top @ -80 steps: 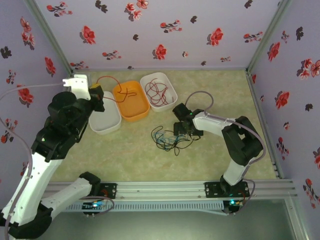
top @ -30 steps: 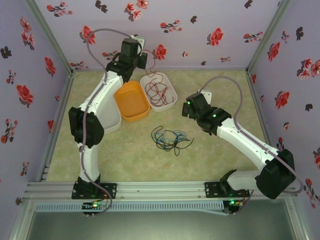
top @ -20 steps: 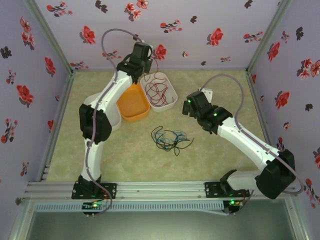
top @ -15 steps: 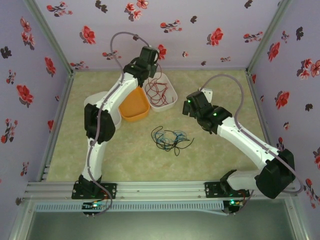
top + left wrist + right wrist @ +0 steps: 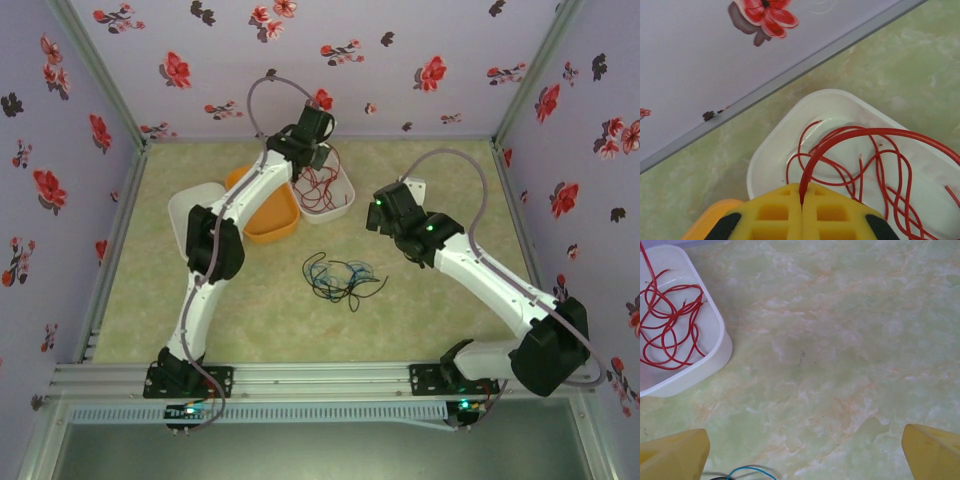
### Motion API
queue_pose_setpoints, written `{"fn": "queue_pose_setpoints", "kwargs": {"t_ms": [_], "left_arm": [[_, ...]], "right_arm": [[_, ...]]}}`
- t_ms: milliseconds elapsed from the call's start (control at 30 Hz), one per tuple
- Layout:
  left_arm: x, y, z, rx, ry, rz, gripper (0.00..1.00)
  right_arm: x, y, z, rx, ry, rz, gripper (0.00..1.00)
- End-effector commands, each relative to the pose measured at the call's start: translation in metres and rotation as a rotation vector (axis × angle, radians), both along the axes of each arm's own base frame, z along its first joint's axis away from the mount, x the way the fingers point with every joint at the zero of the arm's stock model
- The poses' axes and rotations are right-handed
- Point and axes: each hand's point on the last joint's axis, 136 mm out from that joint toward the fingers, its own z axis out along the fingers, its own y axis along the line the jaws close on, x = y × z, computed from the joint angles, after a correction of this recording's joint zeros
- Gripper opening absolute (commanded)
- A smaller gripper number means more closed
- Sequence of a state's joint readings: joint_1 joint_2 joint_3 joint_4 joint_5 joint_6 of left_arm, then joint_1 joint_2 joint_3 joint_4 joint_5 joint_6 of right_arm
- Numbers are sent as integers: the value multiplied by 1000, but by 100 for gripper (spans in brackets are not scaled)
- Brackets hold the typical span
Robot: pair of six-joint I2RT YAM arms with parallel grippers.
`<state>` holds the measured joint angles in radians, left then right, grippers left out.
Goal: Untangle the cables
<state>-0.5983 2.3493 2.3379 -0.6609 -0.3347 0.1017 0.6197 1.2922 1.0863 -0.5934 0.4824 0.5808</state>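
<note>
**Left arm swings across to the far tub, red cable in tow**

Big move on the left: that arm has swept from the far-left corner over to the right-most tub, while the right arm has lifted off the pile and backed away.

Nearest us, the tangle [image 5: 340, 277] of black and blue-green cables lies loose at the centre of the table [image 5: 450, 170], and nobody is touching it. Just beyond, to its right, the right hand [image 5: 380, 212] hangs over bare table, fingers spread wide and holding nothing.

Farther back sits the orange tub [image 5: 268, 225]. To its right is the white tub [image 5: 765, 160], with red coils [image 5: 670, 325] lying in it. At the very back, the left hand [image 5: 801, 202] is pinched tight on a red cable [image 5: 850, 134], which arcs up from the fingertips and drops into that white tub.

How will these handle? They look feather-light and springy. They should hold a curve rather than drape, and they may drag neighbours along. The thin, smooth insulation could slip from a lazy pinch. For the pile, I'd take a single strand at a free end or an outer loop, not the knotted middle.
</note>
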Motion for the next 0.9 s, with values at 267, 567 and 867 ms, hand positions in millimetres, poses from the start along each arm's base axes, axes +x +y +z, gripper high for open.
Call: {"fn": "queue_pose_setpoints", "kwargs": {"t_ms": [267, 567, 867], "left_arm": [[4, 12, -60, -69, 224, 10, 0], [9, 17, -93, -49, 272, 10, 0], [14, 8, -107, -39, 265, -19, 0]], "right_arm": [[4, 3, -19, -7, 59, -13, 99], [9, 11, -28, -1, 89, 0, 99], [9, 12, -30, 1, 97, 4, 99]]}}
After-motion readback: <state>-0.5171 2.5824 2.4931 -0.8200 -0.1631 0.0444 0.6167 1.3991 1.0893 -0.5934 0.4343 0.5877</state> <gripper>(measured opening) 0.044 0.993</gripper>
